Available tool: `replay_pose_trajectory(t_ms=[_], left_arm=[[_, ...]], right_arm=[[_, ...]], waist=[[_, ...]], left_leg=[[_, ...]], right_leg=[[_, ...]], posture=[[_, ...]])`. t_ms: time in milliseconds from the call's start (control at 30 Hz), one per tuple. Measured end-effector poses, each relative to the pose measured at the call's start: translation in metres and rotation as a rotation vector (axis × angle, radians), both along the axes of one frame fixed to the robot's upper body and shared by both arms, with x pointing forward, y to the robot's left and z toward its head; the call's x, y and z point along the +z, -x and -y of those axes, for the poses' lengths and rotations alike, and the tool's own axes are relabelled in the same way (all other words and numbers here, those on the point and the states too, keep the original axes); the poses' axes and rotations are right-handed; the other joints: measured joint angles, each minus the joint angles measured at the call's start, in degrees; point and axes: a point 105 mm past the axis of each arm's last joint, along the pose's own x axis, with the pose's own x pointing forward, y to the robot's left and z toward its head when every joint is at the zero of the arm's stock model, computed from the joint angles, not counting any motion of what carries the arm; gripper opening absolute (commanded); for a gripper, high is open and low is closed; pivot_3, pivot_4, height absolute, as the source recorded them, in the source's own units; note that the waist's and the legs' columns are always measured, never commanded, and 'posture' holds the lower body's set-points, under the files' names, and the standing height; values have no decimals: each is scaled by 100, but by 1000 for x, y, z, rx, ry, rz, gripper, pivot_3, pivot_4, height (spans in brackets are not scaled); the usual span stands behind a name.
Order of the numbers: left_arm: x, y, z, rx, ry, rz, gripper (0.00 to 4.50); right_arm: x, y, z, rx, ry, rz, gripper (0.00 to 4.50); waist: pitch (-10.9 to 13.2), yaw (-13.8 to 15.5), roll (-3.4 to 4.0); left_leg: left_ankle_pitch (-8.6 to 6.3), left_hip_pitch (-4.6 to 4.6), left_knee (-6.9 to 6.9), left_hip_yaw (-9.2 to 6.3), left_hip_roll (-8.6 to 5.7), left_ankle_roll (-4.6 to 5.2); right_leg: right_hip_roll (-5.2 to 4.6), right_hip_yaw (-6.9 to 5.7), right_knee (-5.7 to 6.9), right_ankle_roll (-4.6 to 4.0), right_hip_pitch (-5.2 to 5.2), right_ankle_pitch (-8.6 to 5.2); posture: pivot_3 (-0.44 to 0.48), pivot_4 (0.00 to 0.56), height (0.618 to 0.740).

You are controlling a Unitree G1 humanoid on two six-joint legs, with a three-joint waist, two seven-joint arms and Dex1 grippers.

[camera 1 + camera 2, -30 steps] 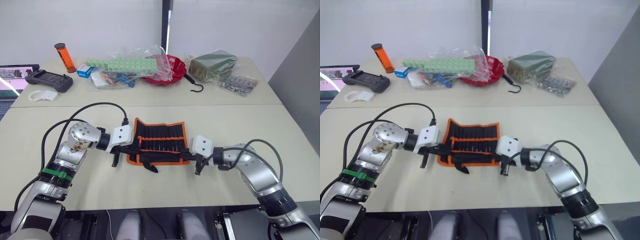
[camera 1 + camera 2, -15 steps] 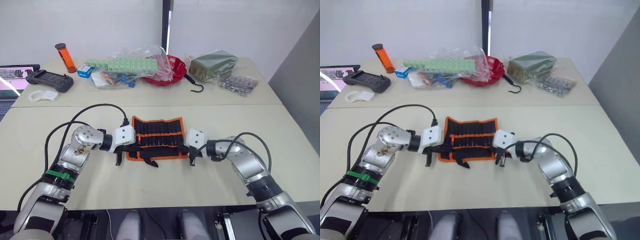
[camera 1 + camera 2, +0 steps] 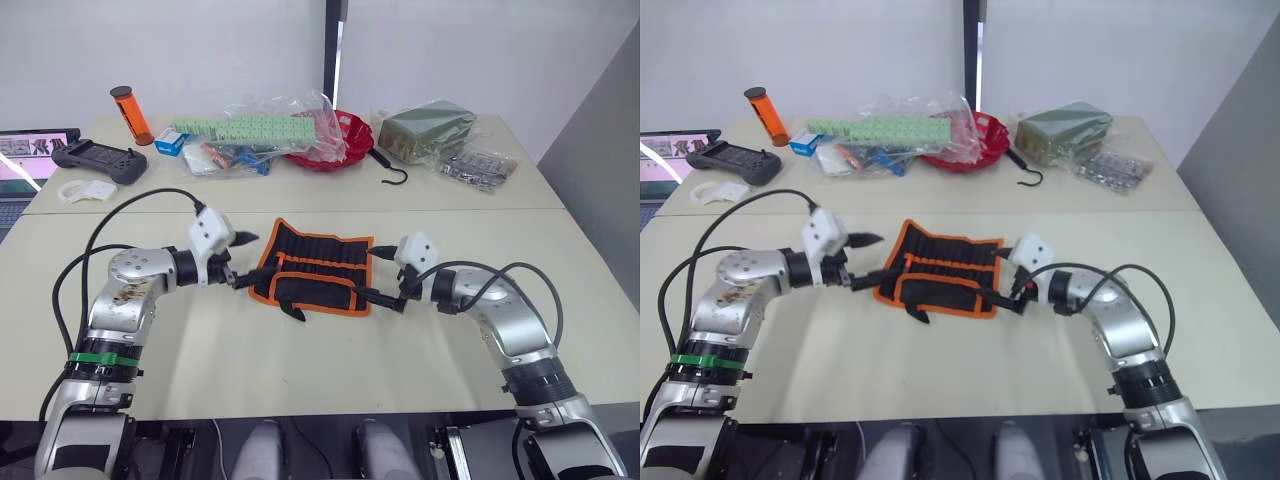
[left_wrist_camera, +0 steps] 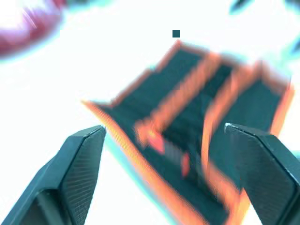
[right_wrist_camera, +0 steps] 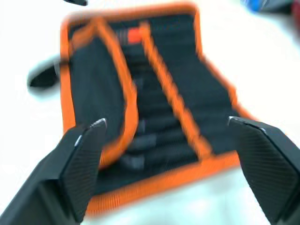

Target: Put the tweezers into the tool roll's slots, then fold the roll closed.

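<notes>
The tool roll (image 3: 318, 272) lies in the middle of the near table, black with orange edging, its near flap folded over the lower part. The slots (image 3: 330, 254) run as a black row across its open upper half; the tweezers cannot be told apart from the black fabric. A black strap end (image 3: 291, 312) sticks out at the near left corner. My left gripper (image 3: 247, 261) is open just off the roll's left edge, holding nothing. My right gripper (image 3: 364, 272) is open at the right edge, also holding nothing. Both wrist views look between spread fingers at the roll (image 4: 187, 108) (image 5: 159, 84).
On the far table stand an orange bottle (image 3: 128, 113), a controller (image 3: 97, 160), a white part (image 3: 85, 190), plastic bags with green blocks (image 3: 250, 130), a red bowl (image 3: 345, 140), a black hook (image 3: 395, 176), a dark green packet (image 3: 425, 130) and a blister pack (image 3: 478, 166).
Both grippers were shut at the roll's near corners; they swung up and outward, the near flap now lies folded over, and both have opened and let go.
</notes>
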Motion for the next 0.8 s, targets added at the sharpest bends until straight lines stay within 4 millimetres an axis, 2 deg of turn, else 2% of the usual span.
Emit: replay_pose_trajectory(t_ms=[67,100,233,367,500,667,800], left_arm=[[6,6,0,5,32,15,4127],[4,9,2,0,44,7,3873],[-16,20,11,1,51,-52,2626],[-55,28,30,8,10,-135,1315],[-61,25,38,42,3,-122,20],[-64,13,41,93,17,-114,20],[-72,13,56,82,22,-131,20]], right_arm=[[1,4,-8,-1,-37,-17,4228],[0,6,-12,-2,-55,-29,3989],[-4,10,-29,-12,-99,-51,2741],[-14,11,-51,-33,-91,-64,1345],[-23,3,-54,-113,-92,-85,26],[-30,-5,-58,-194,-94,-89,26],[-36,-8,-60,-229,-98,-106,26]], waist=[[0,-14,0],[0,-19,1],[0,-21,1],[0,14,1],[0,40,1],[0,8,1],[0,14,1]], left_leg=[[-2,4,-3,0,0,2],[-2,6,-4,0,-1,3],[-2,7,-5,0,1,2],[-1,3,-2,0,-2,2],[-1,3,-1,0,-2,1],[-1,6,-3,0,-2,1],[-1,4,-3,0,-3,1]], right_leg=[[0,0,4,0,0,0],[0,2,6,-1,-1,0],[1,2,5,-1,-2,0],[0,2,3,-1,-1,0],[0,2,-4,-1,0,0],[1,2,-1,-1,-1,0],[0,2,-1,-1,-1,0]], posture=[[0,150,740],[0,150,740],[0,150,740],[0,150,740],[0,150,740],[0,150,740],[0,150,740]])
